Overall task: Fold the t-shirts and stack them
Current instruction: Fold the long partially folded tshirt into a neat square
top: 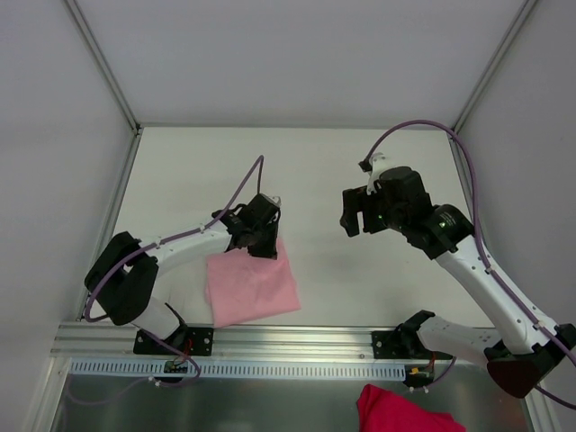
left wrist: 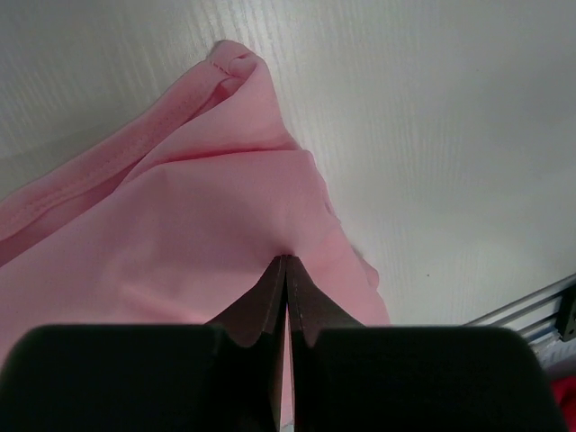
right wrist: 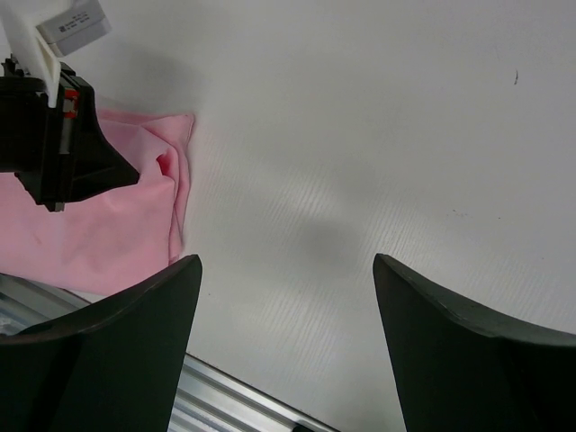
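A folded pale-pink t-shirt (top: 252, 286) lies flat near the table's front edge, left of centre. My left gripper (top: 264, 245) is down on its far right corner. In the left wrist view the t-shirt (left wrist: 180, 225) fills the left half, its hemmed edge running up to a bunched corner, and the left gripper (left wrist: 286, 258) is shut, its tips pinching a small pucker of the fabric. My right gripper (top: 357, 220) hovers over bare table to the right, apart from the shirt. In the right wrist view the right gripper (right wrist: 286, 261) is open and holds nothing, and the t-shirt (right wrist: 108, 225) lies at far left.
An aluminium rail (top: 297, 337) runs along the table's front edge. A darker pink-red cloth (top: 405, 414) lies below the rail at the bottom right. White walls close in the table at the left, back and right.
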